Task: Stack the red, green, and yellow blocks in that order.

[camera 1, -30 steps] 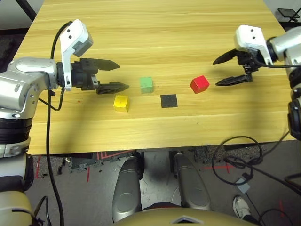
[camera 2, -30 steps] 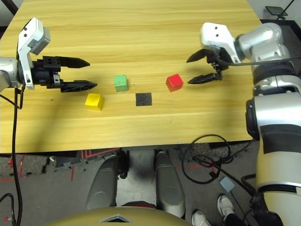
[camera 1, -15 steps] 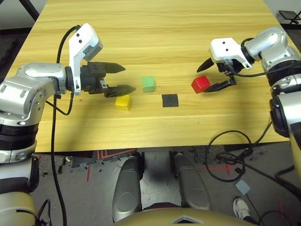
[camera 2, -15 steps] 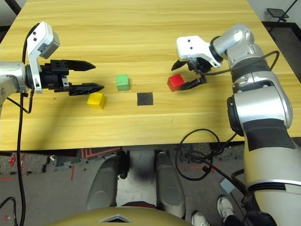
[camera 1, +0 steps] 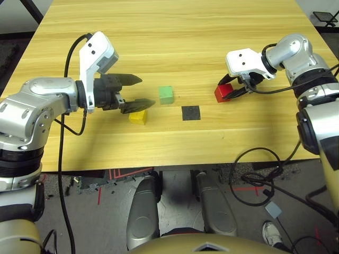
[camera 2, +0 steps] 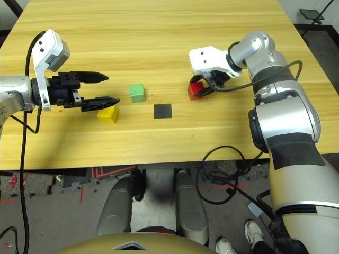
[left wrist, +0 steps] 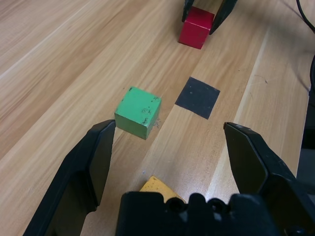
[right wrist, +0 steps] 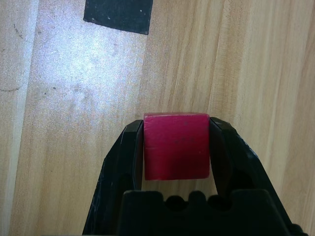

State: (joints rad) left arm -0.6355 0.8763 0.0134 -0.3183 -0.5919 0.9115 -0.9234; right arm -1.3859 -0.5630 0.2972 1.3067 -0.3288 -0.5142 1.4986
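Note:
The red block (camera 1: 222,93) rests on the table right of centre, and my right gripper (camera 1: 229,89) is shut on it; the right wrist view shows the red block (right wrist: 176,146) pinched between both black fingers (right wrist: 129,152). The green block (camera 1: 166,94) stands free near the middle. Left of it and nearer me lies the yellow block (camera 1: 138,117), partly under my left gripper (camera 1: 146,91), which hovers open with nothing in it. In the left wrist view the green block (left wrist: 138,111) lies just beyond the open fingers and a corner of the yellow block (left wrist: 157,186) peeks out between them.
A flat black square patch (camera 1: 190,112) lies on the wooden table (camera 1: 175,37) between the green and red blocks, slightly nearer me. Black cables hang off the table's front edge by each arm.
My right gripper has moved left onto the red block and shut on it. The left gripper, still open, has drifted a little right, over the yellow block.

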